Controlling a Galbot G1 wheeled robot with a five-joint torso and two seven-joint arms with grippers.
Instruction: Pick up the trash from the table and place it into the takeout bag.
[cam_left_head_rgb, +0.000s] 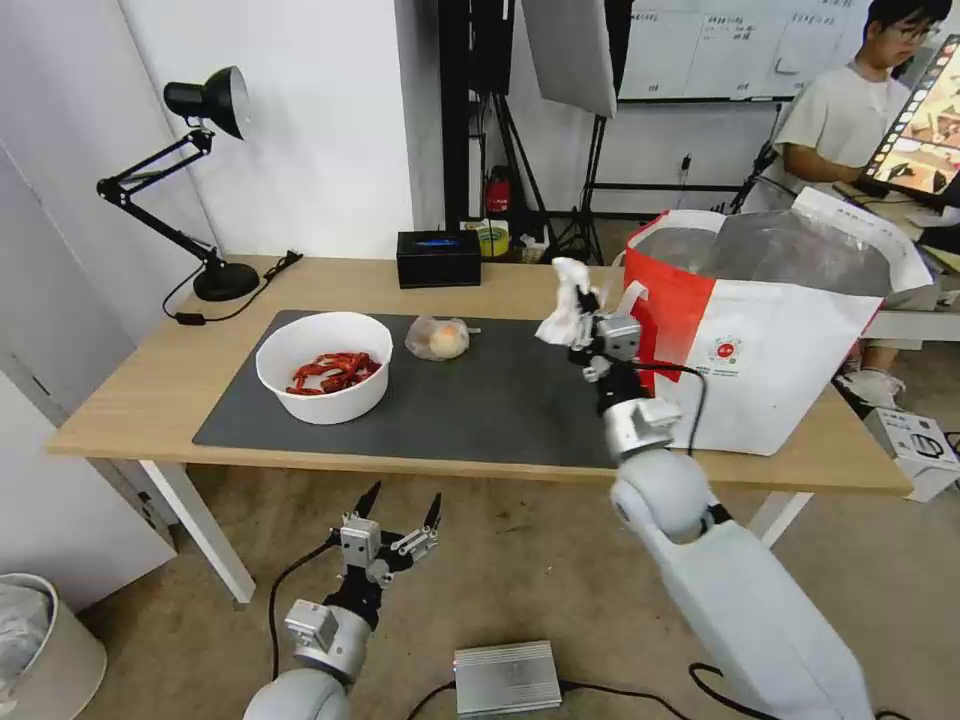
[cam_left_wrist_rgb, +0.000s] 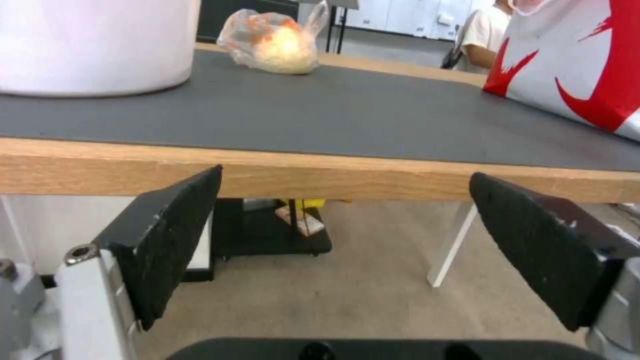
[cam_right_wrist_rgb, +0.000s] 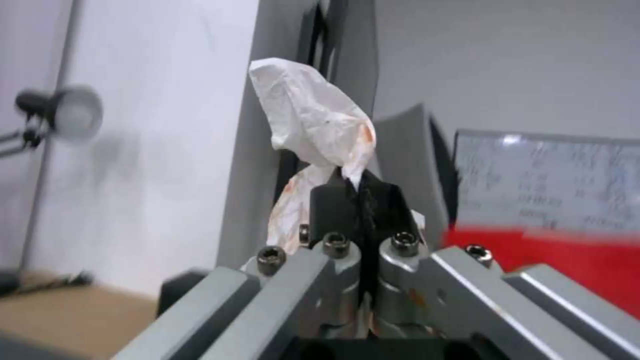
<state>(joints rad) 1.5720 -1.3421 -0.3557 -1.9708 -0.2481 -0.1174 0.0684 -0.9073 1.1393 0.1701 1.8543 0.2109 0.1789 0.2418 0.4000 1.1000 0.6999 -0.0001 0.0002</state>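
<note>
White bowl (cam_left_head_rgb: 322, 367) of red shells (cam_left_head_rgb: 335, 371), dark grey mat (cam_left_head_rgb: 480, 400), light-wood table (cam_left_head_rgb: 150, 390); white bag (cam_left_head_rgb: 770, 370) with red panels; white tissue (cam_left_head_rgb: 565, 300), orange-stained; black lamp (cam_left_head_rgb: 190, 170).

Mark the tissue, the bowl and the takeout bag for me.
tissue (cam_left_head_rgb: 562, 305), head view, on the crumpled middle of it, above the right tool.
bowl (cam_left_head_rgb: 322, 393), head view, on its white front wall.
takeout bag (cam_left_head_rgb: 780, 380), head view, on its white front panel.
</note>
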